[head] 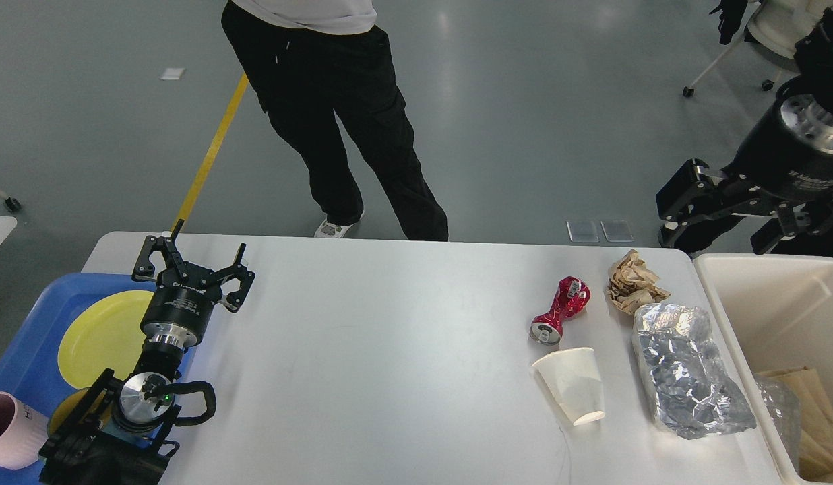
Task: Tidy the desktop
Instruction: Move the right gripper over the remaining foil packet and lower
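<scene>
A: Report the state of the left gripper [193, 259].

B: Its fingers [147, 259] are spread apart and grip nothing. The desktop [389, 350] lies directly beneath them, at its far left corner, with no visible contact.

A: Nearest items to those fingers?

B: Just beside them, on the wrist side, a yellow plate [96, 333] rests in a blue tray [25, 343]. A pink cup [5, 428] stands further back along the arm, at the tray's near end.

A: Right gripper [720, 219]?

B: Its fingers [679, 202] are also parted and empty, raised above the far rim of the cream bin [760, 296]. The desktop lies below them and to their left.

A: Items on the desktop near those fingers?

B: Closest is a crumpled brown paper [633, 281]. Next come a crushed red can [561, 310] and a crumpled foil bag [686, 370], with a white paper cup [573, 384] on its side furthest out, just beside the can.
</scene>
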Motion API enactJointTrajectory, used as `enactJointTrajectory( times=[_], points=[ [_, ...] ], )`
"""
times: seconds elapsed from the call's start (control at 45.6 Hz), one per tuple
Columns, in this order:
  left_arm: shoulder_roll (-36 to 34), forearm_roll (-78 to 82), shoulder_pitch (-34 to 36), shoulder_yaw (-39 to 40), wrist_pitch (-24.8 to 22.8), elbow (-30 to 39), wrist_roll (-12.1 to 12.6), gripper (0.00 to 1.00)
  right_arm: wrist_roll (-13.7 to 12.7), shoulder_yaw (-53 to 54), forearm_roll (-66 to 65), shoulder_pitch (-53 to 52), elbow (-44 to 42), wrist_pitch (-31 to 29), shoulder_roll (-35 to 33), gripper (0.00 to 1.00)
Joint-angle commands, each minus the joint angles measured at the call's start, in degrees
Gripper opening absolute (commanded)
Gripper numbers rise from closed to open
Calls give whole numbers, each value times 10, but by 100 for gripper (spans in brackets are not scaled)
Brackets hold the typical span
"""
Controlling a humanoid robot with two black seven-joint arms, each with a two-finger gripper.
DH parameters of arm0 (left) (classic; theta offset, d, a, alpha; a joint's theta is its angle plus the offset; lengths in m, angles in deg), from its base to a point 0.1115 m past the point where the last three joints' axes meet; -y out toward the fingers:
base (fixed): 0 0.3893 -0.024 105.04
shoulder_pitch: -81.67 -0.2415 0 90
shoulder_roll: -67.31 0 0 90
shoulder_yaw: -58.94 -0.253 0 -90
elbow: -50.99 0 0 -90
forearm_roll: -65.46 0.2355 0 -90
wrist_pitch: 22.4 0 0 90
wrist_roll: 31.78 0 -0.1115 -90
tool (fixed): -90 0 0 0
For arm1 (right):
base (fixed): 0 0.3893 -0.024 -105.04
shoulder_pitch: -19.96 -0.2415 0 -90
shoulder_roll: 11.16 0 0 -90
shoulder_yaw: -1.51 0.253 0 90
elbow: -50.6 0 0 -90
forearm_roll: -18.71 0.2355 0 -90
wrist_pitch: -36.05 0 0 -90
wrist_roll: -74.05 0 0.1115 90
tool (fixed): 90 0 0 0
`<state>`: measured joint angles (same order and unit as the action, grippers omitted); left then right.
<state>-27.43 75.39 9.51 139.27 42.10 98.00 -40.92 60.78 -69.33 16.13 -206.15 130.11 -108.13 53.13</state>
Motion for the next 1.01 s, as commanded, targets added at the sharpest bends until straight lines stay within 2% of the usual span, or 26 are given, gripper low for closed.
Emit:
enactJointTrajectory(
  times=[0.0, 0.153, 0.372, 0.46, 0.657, 0.745, 0.986],
  points=[
    [0, 0, 0, 0, 0, 0, 0, 97, 1, 0, 0, -57, 77, 10, 18, 100],
    [0, 0, 0, 0, 0, 0, 0, 97, 1, 3, 2, -78, 136, 49, 30, 100],
    [0, 0, 0, 0, -1, 0, 0, 97, 7, -33, 11, -71, 137, 117, 31, 100],
    [0, 0, 0, 0, 0, 0, 0, 97, 8, -33, 7, -29, 132, 143, 34, 100],
    [0, 0, 0, 0, -1, 0, 1, 97, 8, -21, 1, 108, 91, 227, 48, 100],
    [0, 0, 0, 0, -1, 0, 0, 97, 9, -10, 0, 214, 30, 268, 49, 100],
    [0, 0, 0, 0, -1, 0, 1, 97, 9, 58, 0, 428, -126, 287, 52, 100]
  ],
)
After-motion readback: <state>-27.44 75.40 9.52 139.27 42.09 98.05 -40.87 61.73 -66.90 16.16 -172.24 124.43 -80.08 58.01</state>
